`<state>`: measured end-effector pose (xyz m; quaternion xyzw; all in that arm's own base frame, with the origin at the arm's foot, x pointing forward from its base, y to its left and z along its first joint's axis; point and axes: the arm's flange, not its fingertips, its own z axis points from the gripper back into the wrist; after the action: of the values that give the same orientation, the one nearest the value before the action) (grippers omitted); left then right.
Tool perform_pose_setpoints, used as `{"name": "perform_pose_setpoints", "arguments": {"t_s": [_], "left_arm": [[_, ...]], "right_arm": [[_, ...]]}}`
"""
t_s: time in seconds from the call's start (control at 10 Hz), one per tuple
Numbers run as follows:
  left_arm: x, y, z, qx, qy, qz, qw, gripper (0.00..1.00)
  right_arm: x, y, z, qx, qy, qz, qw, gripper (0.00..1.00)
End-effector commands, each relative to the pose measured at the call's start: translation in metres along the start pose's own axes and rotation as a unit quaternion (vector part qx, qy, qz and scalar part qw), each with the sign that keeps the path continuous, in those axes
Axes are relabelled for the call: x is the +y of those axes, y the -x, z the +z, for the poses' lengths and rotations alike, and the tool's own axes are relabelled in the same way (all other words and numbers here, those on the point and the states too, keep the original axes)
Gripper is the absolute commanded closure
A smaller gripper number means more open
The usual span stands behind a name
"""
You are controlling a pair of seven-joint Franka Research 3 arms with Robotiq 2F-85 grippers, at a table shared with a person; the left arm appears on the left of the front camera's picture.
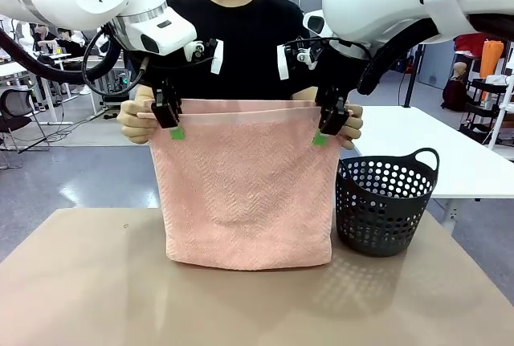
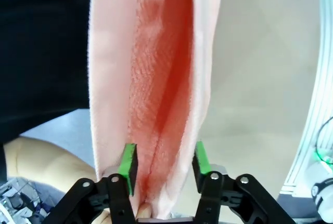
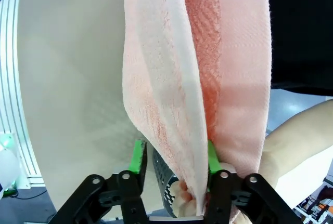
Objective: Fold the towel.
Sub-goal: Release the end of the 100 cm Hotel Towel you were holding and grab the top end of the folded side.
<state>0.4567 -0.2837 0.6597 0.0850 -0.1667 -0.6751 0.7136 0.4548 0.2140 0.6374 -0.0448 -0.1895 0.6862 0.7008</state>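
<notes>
The towel hangs in mid-air over the far middle of the brown table, doubled over so that two layers drop from its top edge, and its bottom fold reaches down to the tabletop. A person in a black shirt stands at the far side and pinches the two top corners, one hand on the left and the other hand on the right. The left gripper sits at the top left corner, just beside the person's fingers. In its wrist view its green pads stand wide apart with the loose, unsqueezed layers running between them. The right gripper sits at the top right corner, its jaws also parted. The cloth brushes one pad while a gap shows beside the other pad, so it clamps nothing. A dark perforated basket stands on the table just right of the towel.
</notes>
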Motion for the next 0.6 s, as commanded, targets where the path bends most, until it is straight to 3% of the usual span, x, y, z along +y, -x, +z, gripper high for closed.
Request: {"name": "perform_pose_setpoints", "arguments": {"t_s": [0.0,0.1,0.3,0.5], "left_arm": [[0.000,-0.003,0.010,0.020,-0.033,0.017,0.999,0.00],[-0.002,-0.003,0.017,0.019,-0.047,0.015,0.999,0.00],[-0.007,-0.004,0.043,0.005,-0.061,0.014,0.998,0.00],[-0.015,0.001,0.075,-0.010,-0.062,0.024,0.998,0.00]], "right_arm": [[0.004,0.006,0.007,-0.018,0.014,0.007,1.000,0.00],[0.003,0.006,0.018,-0.027,0.029,0.006,0.999,0.18],[0.006,0.003,0.050,-0.042,0.063,0.015,0.997,0.00],[0.015,0.002,0.081,-0.063,0.084,0.023,0.994,0.00]]}}
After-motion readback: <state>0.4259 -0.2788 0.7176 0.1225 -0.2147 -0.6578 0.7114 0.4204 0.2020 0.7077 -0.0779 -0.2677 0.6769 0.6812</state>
